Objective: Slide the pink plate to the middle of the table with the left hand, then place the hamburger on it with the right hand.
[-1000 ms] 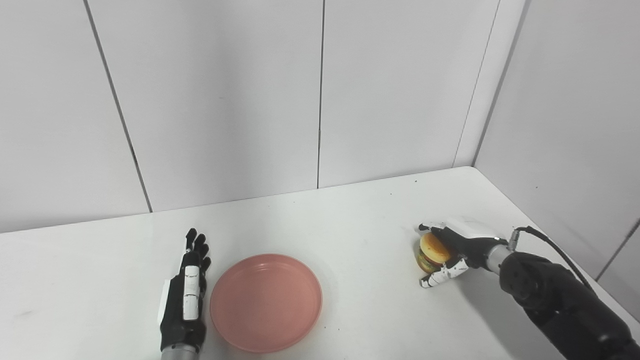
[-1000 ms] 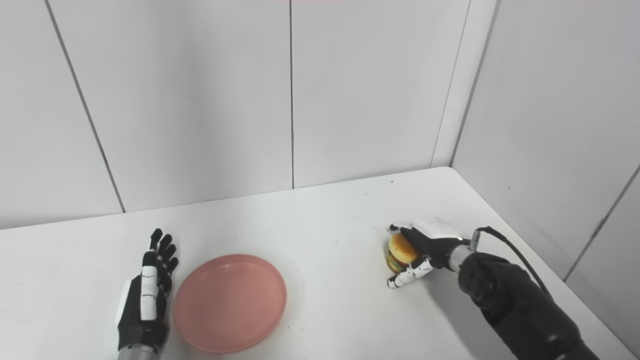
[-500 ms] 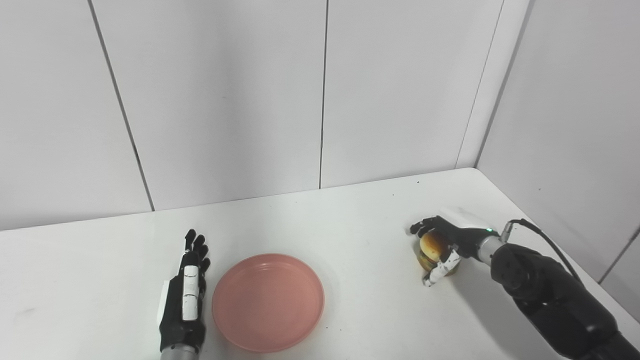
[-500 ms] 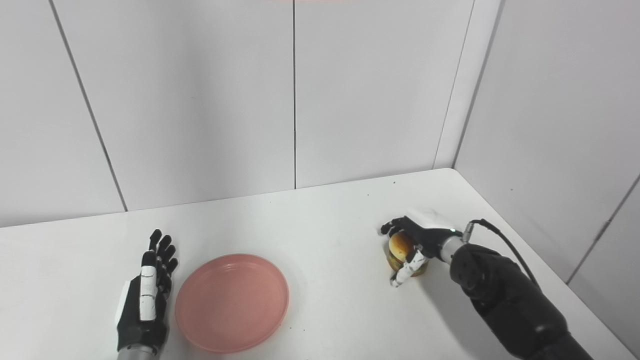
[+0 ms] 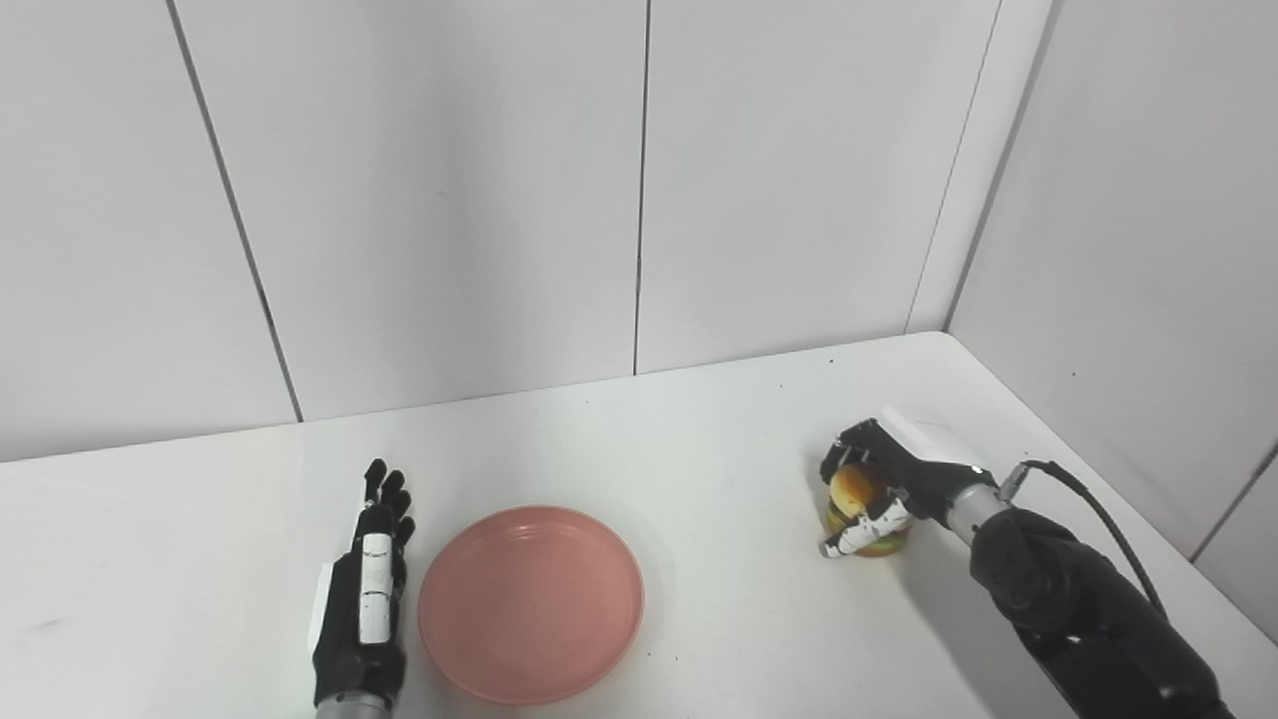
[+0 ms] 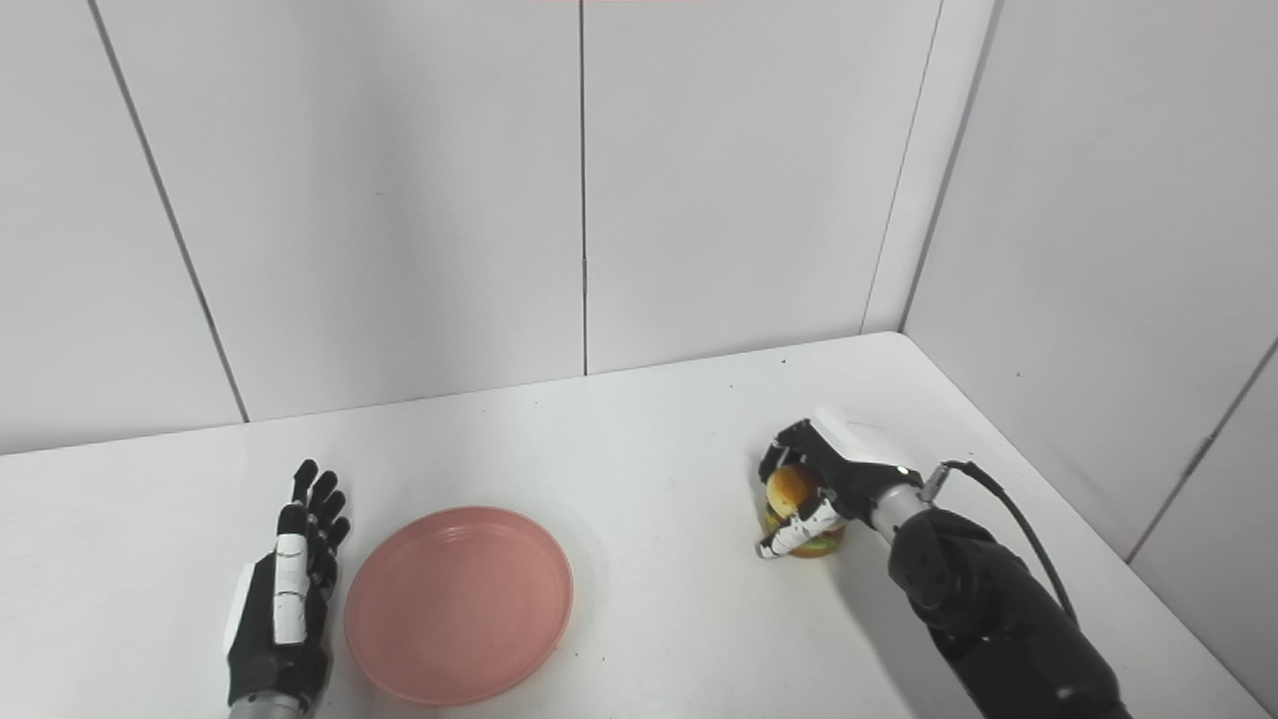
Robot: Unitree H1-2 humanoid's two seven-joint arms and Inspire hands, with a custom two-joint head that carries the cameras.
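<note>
The pink plate (image 5: 531, 603) lies on the white table (image 5: 699, 449) near its front edge, left of centre. My left hand (image 5: 363, 591) rests on its edge on the table just left of the plate's rim, fingers straight and apart, holding nothing. On the right side of the table stands the hamburger (image 5: 857, 499), its tan bun showing between the fingers. My right hand (image 5: 894, 479) comes in from the right and is curled over the hamburger, fingers on top and thumb across its front.
White wall panels stand behind the table and along its right side, meeting in the corner (image 5: 934, 330). A black cable (image 5: 1093, 499) loops off the right wrist. The table's right edge (image 5: 1098, 469) runs close behind the right arm.
My right hand has curled tighter over the hamburger, which has shifted slightly left. The left hand and the plate have stayed where they were.
</note>
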